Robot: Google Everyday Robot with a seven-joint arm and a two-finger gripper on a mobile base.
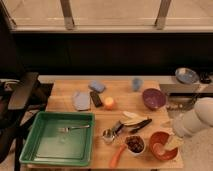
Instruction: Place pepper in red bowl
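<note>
The pepper (117, 156), slim and orange-red, lies on the wooden table (65, 97) near its front edge, just left of a small white bowl (135, 144) with dark contents. The red bowl (161, 146) stands right of that white bowl, at the table's front right. My white arm (194, 122) reaches in from the right, and my gripper (173, 141) hangs over the red bowl's right rim. It is open and holds nothing. The pepper is about two bowls' widths to its left.
A green tray (30, 150) with a fork (75, 128) fills the front left. A purple bowl (153, 98), an orange ball (109, 103), blue items (96, 86), a blue cup (136, 83) and utensils (131, 122) crowd the middle and back. A grey counter (172, 87) with a blue-grey bowl (186, 76) stands at the right.
</note>
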